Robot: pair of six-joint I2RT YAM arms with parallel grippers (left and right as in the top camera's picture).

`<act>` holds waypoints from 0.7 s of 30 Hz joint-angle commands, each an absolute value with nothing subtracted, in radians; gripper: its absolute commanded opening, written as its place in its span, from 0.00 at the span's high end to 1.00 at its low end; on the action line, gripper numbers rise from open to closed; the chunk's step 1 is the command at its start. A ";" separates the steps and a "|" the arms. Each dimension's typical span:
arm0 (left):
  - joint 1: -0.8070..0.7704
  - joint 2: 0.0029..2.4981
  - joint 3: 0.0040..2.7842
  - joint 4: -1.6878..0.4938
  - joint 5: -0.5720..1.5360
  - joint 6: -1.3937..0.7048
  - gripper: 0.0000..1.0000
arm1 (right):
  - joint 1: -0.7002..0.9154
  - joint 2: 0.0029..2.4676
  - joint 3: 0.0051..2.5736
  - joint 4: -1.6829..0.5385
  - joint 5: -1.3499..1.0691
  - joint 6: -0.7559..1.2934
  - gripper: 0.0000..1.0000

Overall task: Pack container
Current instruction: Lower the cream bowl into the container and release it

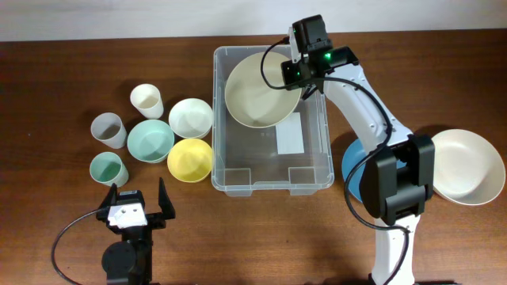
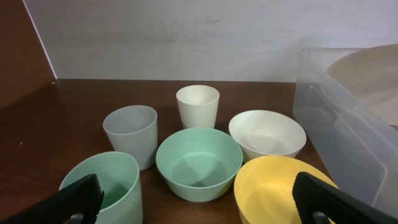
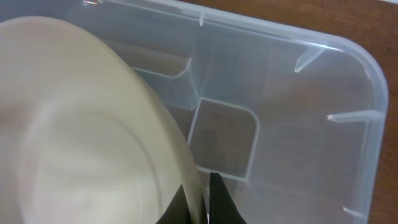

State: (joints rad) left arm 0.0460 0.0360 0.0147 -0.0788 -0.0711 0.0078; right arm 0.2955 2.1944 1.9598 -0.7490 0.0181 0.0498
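Container (image 1: 253,154) sits mid-table, clear-walled, its long axis running away from us, with a white label (image 1: 290,134) showing through its base. We have the right end effector (image 1: 293,77) clamped on the rim of a large cream bowl (image 1: 257,93), which hangs over the far half of the container; the right wrist view shows the thin rim pinched between the dark fingers (image 3: 219,200). We judge an edge grip was chosen because the bowl is too wide to span, and because it lets the bowl go down mouth-up, ready to nest others. Placing it at the far end leaves the near half free.

Our left end effector (image 1: 141,202) hovers with its fingers spread apart, empty, near the front edge of the table, facing the smaller pieces: a yellow bowl (image 1: 190,158), a mint bowl (image 1: 150,140), a white bowl (image 1: 190,117) and three cups. They are bunched just left of the container, which should keep transfers short. A second cream bowl (image 1: 467,166) and a blue bowl (image 1: 351,170) wait on the right side.
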 commanded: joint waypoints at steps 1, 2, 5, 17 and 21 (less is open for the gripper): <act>0.042 0.029 0.009 -0.076 -0.068 0.023 0.00 | 0.294 2.245 1.966 -0.736 0.012 0.061 0.96; 0.042 0.029 0.009 -0.076 -0.068 0.023 0.00 | 0.294 2.249 1.966 -0.736 0.012 0.061 0.96; 0.042 0.029 0.009 -0.076 -0.068 0.023 0.00 | 0.295 2.260 1.966 -0.728 0.012 0.060 0.73; 0.042 0.029 0.009 -0.076 -0.068 0.023 0.00 | 0.300 2.184 2.123 -0.812 -0.012 0.061 0.55; 0.042 0.029 0.009 -0.076 -0.068 0.023 0.00 | 0.284 2.139 2.297 -0.987 0.141 0.089 0.52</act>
State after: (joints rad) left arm 0.0460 0.0360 0.0147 -0.0788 -0.0711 0.0078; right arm 0.2955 2.2478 2.1544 -0.9039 0.0196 0.0555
